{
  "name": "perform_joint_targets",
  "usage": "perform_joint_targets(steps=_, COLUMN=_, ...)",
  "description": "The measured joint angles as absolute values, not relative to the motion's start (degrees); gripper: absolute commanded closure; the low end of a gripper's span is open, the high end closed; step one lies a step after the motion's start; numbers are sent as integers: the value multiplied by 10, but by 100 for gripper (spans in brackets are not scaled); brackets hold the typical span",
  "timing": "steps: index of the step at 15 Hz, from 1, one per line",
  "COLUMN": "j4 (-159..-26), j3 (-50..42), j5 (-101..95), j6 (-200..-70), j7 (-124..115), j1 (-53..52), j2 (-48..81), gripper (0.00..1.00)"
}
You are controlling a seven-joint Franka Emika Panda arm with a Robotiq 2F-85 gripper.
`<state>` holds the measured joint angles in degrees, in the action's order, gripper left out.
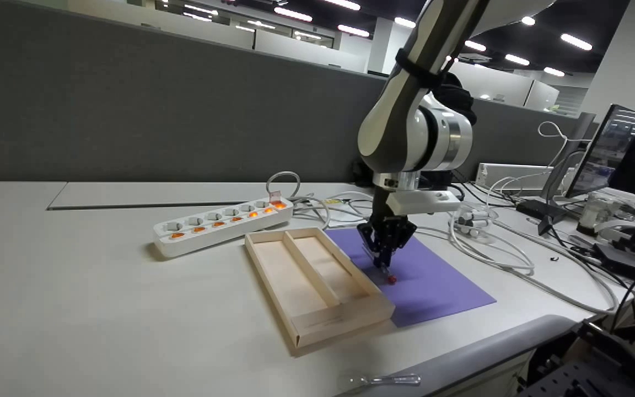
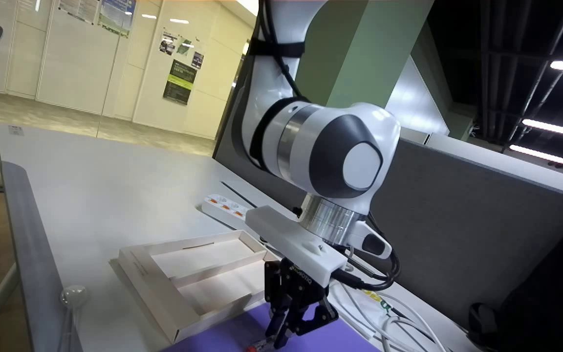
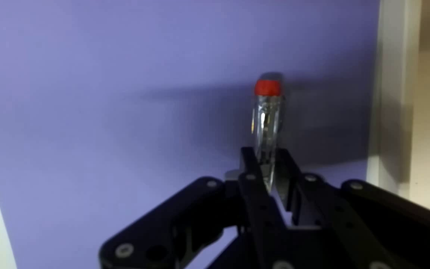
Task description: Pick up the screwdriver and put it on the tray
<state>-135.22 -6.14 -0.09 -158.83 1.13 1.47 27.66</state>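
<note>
The screwdriver (image 3: 267, 116) has a clear handle with a red end cap. Its red end also shows in both exterior views (image 1: 392, 279) (image 2: 257, 347). It lies on or just above the purple mat; I cannot tell which. My gripper (image 3: 262, 157) has a finger against each side of the handle and looks shut on it. The fingers hide most of the shaft. In both exterior views the gripper (image 1: 383, 263) (image 2: 279, 340) points down at the mat beside the tray. The pale-wood tray (image 1: 345, 317) (image 2: 152, 293) has two long compartments. Its rim (image 3: 392, 93) runs along the right in the wrist view.
The purple mat (image 1: 444, 292) lies against the tray's long side. A white power strip (image 1: 224, 229) stands behind the tray. White cables (image 1: 494, 264) lie beyond the mat. A clear utensil (image 1: 389, 380) lies near the table's front edge. A grey partition (image 1: 157, 110) rises behind.
</note>
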Motion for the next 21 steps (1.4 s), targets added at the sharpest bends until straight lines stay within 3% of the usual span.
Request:
perform_joint_targets(steps=11, j4=-1362, j3=18, j5=30, j6=-1574, j7=62, j1=36, j2=218, gripper=96)
perform_joint_targets(steps=21, j4=-1363, j3=97, j5=145, j6=-1405, j7=212, j1=49, j2=175, gripper=96)
